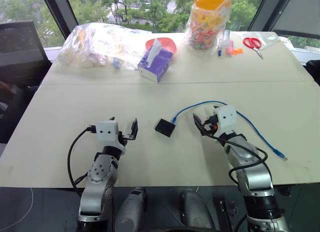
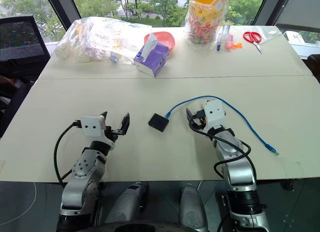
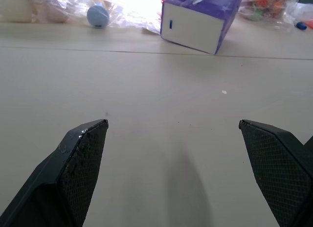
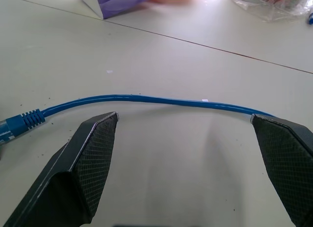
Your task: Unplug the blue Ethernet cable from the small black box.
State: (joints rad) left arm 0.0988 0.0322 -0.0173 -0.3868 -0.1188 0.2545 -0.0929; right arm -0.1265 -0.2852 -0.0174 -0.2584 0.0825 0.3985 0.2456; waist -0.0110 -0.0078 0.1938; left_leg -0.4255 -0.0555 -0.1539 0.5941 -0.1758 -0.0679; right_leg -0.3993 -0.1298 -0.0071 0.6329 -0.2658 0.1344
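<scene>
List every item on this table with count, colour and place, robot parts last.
Thin blue Ethernet cable: 1, blue, arcs from the box around the right gripper to the table's right.
Small flat black box: 1, black, table centre.
Purple tissue box: 1, purple, far centre.
Red bowl: 1, red, behind tissue box.
Clear plastic bag: 1, far left.
Bagged orange-lidded jar: 1, far centre-right.
Red-handled scissors: 1, far right.
Left gripper: open, empty.
Right gripper: open, empty.

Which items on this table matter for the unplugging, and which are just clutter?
For the job:
thin bright blue Ethernet cable
small flat matte-black box

Lying about:
purple cardboard tissue box
red-handled scissors
clear plastic bag of colourful bits
crumpled clear plastic bag
red plastic bowl
</scene>
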